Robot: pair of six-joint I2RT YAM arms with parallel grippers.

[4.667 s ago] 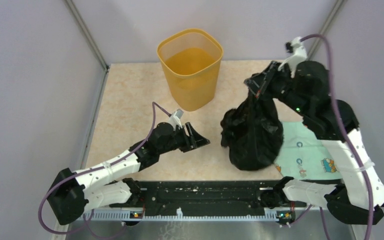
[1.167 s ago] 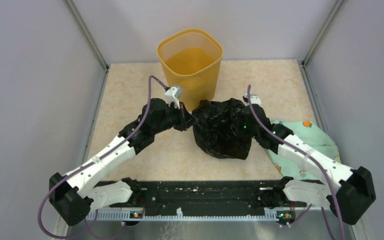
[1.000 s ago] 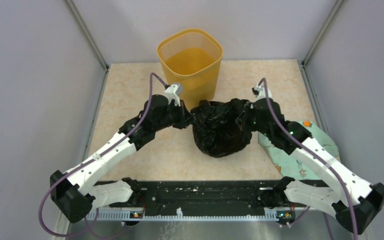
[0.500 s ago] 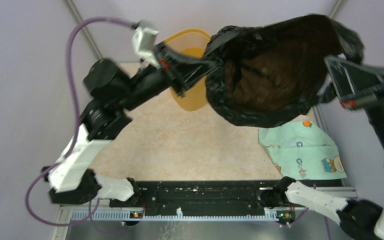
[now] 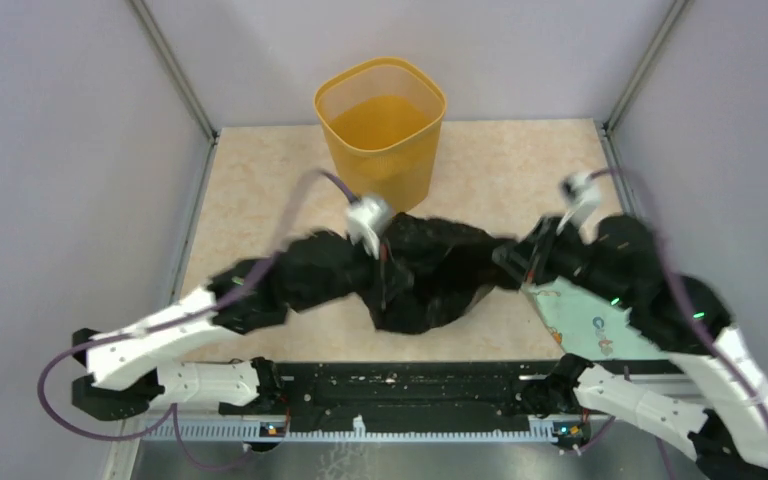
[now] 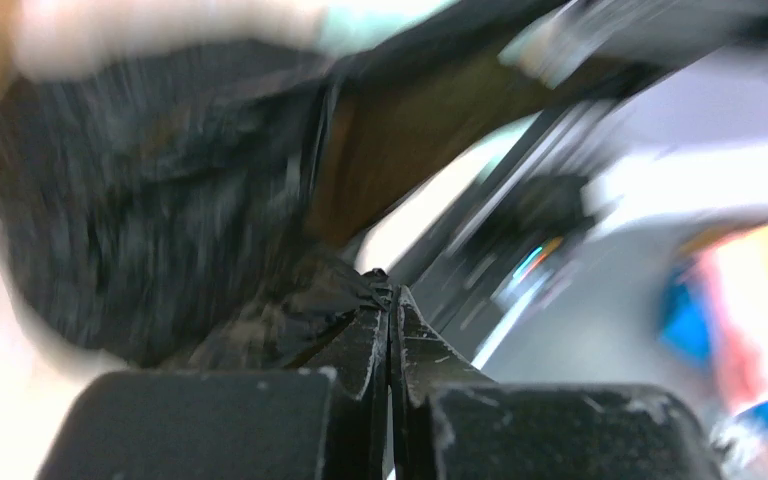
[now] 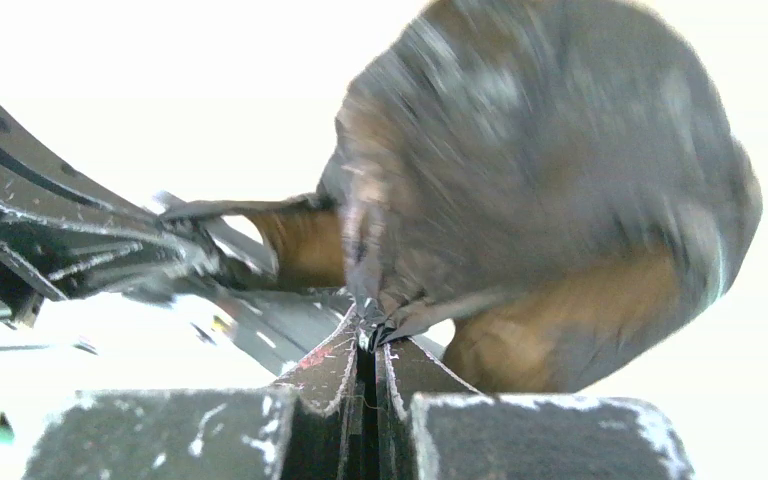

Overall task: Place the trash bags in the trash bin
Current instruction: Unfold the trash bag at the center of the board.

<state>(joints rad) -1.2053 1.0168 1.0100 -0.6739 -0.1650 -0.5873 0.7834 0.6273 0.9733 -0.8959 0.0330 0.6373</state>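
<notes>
The left arm [image 5: 190, 320] reaches from the near left corner toward the middle of the table [image 5: 260, 180]. The left gripper [image 5: 384, 268] meets the left edge of the bag [image 5: 435, 285]. The left wrist view shows its fingers [image 6: 365, 340] pressed together, with a fold of black film nipped at the tips.

The bag hangs low over the table between the two grippers, crumpled and stretched sideways. Whether it rests on the surface cannot be told. Both wrist views look into its brownish inside.

The bin [image 5: 380, 130] stands upright just behind the bag at the far edge. Whether the two touch cannot be told.

The right gripper [image 5: 508, 262] has the bag's right edge. In the right wrist view its fingers [image 7: 325, 370] are closed on a pinch of the rim. The right arm [image 5: 660, 300] covers part of the cloth [image 5: 575, 318], which lies flat just right of the bag. Both arms are blurred.
</notes>
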